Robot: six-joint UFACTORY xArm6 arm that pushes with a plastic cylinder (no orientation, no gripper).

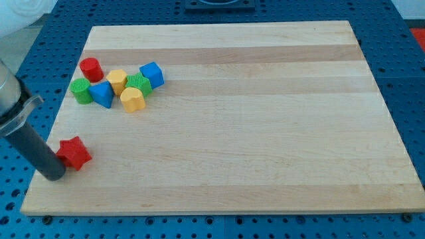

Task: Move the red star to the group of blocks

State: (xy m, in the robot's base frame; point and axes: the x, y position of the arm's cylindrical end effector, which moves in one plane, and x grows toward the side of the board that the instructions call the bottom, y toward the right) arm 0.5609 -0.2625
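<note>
The red star [75, 153] lies near the board's lower left corner. My tip [53, 175] rests on the board just left of and below the star, touching or almost touching it. The group of blocks sits toward the view's top left, well above the star: a red cylinder [90, 69], a green block [82, 91], a blue block [101, 93], a yellow block [117, 80], a green block [139, 85], a blue cube [152, 74] and a yellow block [132, 99].
The wooden board [265, 119] lies on a blue perforated table [405, 40]. The board's left edge and bottom edge are close to my tip.
</note>
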